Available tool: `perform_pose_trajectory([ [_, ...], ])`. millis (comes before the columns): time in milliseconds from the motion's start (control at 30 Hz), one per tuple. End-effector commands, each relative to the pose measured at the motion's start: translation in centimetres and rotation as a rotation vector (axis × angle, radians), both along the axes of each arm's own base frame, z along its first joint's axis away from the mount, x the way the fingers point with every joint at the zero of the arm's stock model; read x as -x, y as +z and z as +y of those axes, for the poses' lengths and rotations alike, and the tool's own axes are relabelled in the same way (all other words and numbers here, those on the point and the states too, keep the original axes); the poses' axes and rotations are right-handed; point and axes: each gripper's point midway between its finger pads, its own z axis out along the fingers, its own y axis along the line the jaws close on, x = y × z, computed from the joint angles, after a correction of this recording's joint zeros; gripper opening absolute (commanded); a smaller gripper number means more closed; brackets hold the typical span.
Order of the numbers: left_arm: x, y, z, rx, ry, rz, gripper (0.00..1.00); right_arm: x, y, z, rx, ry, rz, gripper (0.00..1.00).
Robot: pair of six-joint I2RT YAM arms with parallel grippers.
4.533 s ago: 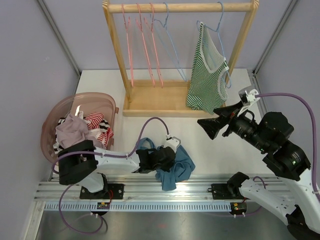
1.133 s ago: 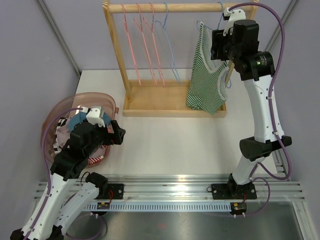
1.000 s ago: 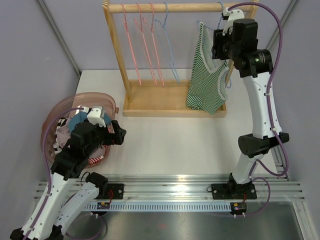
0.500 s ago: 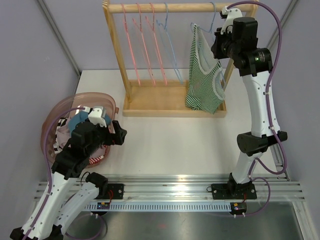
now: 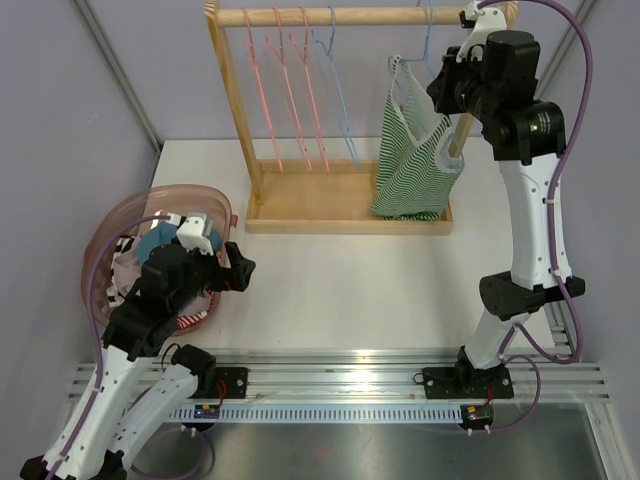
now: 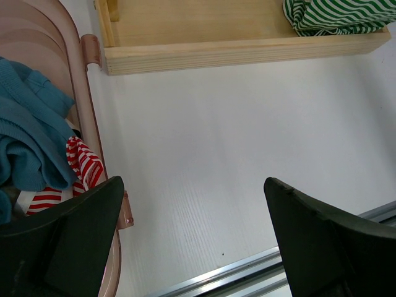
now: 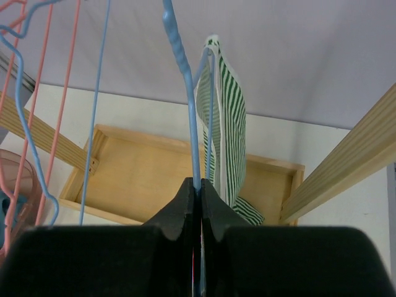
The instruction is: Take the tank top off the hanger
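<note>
Handling the tank top (image 5: 412,160) calls for care suited to thin, soft knit. It is judged light and limp, with no stiffness of its own, and likely to stretch or snag if pulled against wire. It hangs from its blue hanger (image 7: 185,93) at the right end of the wooden rack (image 5: 350,15). Its lower hem is bunched in the rack's base tray (image 5: 310,195).

The right claw (image 7: 199,189) is raised to the rack with its fingers pressed together, pinching the blue wire of that hanger just beside the striped fabric. The left claw (image 6: 192,241) is spread and holds nothing. It hangs well above the surface (image 5: 350,290), just beside the pink basket (image 5: 110,225).

Recommended hold points, as a judgement:
- Take the fabric at a shoulder strap or at the hem, where a fold of cloth can be gathered.
- Keep the wire steady while a strap is slid off its arm.

Item count:
- Tank tops on the rack: one.
- Hangers: five, made up of three pink hangers (image 5: 275,90) and two blue, one of them a bare blue hanger (image 5: 338,90).
- Racks: one.
- Baskets: one, holding several garments.
</note>
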Motion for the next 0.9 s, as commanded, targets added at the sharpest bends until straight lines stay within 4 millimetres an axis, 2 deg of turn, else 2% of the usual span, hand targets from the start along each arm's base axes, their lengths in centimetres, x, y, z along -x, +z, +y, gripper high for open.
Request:
perform_pose_trajectory([
  [0, -0.2, 1.4, -0.8, 0.029, -0.043, -0.067, 0.99, 3.6, 7.7, -0.2, -0.089, 0.039, -0.215, 0.00],
  [133, -0.2, 1.4, -0.8, 0.031, -0.044, -0.066, 0.99, 3.9, 8.7, -0.3, -0.096, 0.037, -0.251, 0.00],
  [300, -0.2, 1.5, -0.8, 0.031, -0.040, -0.069, 0.99, 2.9, 8.3, 0.1, -0.094, 0.047, -0.250, 0.00],
  [433, -0.1, 1.8, -0.9, 0.037, -0.049, -0.082, 0.99, 4.2, 9.1, 0.7, -0.138, 0.082, -0.258, 0.00],
  [533, 0.1, 2.2, -1.1, 0.048, -0.064, -0.101, 0.99, 7.7, 11.5, 0.8, -0.183, 0.132, -0.309, 0.00],
  [667, 0.2, 2.7, -1.1, 0.056, -0.067, -0.117, 0.99, 11.6, 13.5, 0.3, -0.226, 0.158, -0.348, 0.00],
  [800, 0.5, 4.5, -1.4, 0.084, -0.088, -0.153, 0.99, 15.0, 13.3, 0.5, -0.258, 0.211, -0.312, 0.00],
  [833, 0.8, 6.2, -1.9, 0.108, -0.116, -0.178, 0.99, 16.3, 13.0, 0.4, -0.260, 0.225, -0.299, 0.00],
  [867, 1.0, 7.4, -2.2, 0.120, -0.138, -0.200, 0.99, 16.6, 12.0, 1.0, -0.262, 0.258, -0.259, 0.00],
])
